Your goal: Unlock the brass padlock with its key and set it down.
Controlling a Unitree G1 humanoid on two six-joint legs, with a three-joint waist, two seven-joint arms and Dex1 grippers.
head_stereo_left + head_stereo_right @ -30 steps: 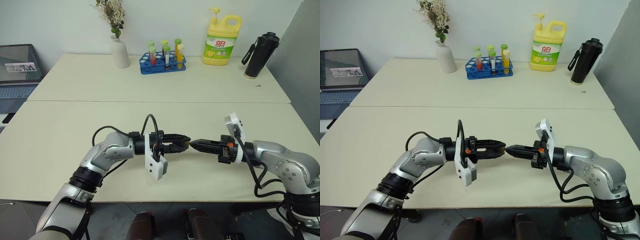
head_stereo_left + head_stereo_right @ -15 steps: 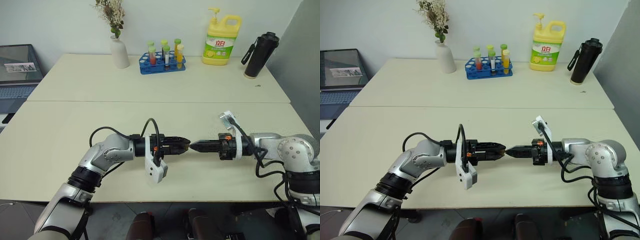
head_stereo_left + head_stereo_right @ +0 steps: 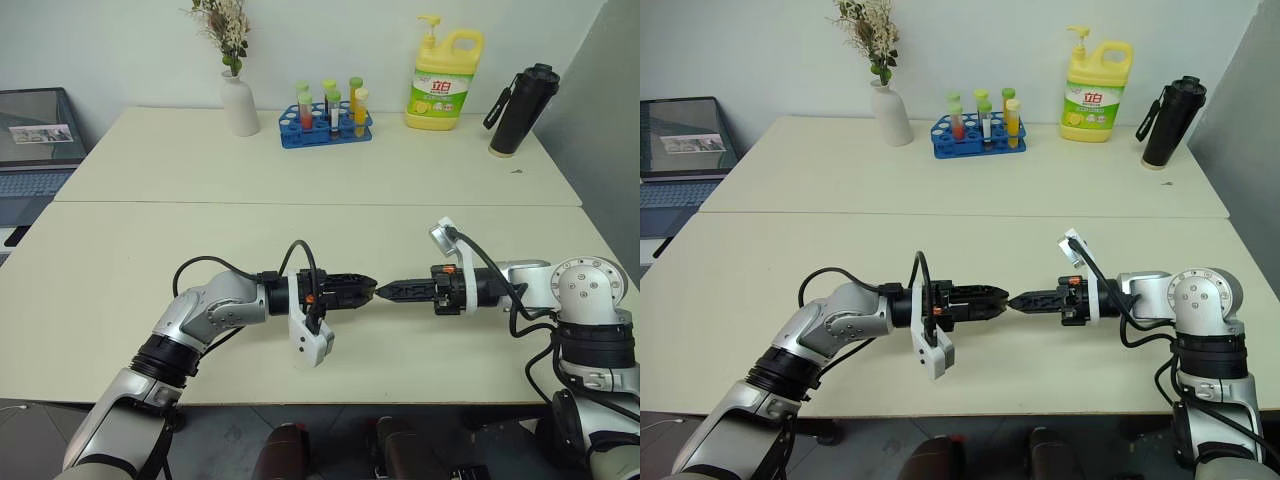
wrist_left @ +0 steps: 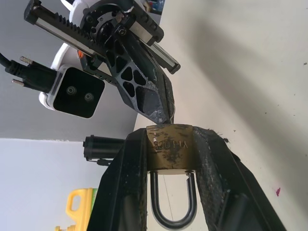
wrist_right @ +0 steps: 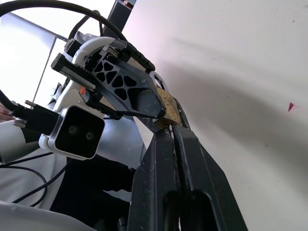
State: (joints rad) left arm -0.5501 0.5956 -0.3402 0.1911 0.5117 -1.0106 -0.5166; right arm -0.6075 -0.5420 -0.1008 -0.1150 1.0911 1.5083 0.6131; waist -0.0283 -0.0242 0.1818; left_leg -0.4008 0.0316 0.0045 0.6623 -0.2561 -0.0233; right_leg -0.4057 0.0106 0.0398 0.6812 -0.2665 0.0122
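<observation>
**A:** Since the two arms meet tip to tip above the bench (image 3: 120, 260), what is each one doing there?

**B:** The left gripper (image 4: 169, 144) has its jaws clamped on the brass padlock (image 4: 168, 147), gripping the body by its two sides. The silver shackle hangs back between the fingers and, as far as I can see, is already open. That hold leaves the lock's end face bare towards the other arm.

**A:** And the right gripper (image 3: 385, 291)?

**B:** Its jaws are pressed fully together, the tip touching that bare face. I'd judge the key is pinched at the tip and being worked in the keyhole, but the key itself is too small to make out.

**A:** So the lock is held up, not lying down?

**B:** Yes, it is clear of the bench, near its front edge, so the lock can be turned and later set down.

**A:** Anything in the way?

**B:** Nothing close. A vase (image 3: 239, 104), a blue test-tube rack (image 3: 326, 124), a yellow detergent bottle (image 3: 444, 82) and a black flask (image 3: 521, 110) stand well apart along the far side, and a laptop (image 3: 38, 140) sits off to the left.
</observation>
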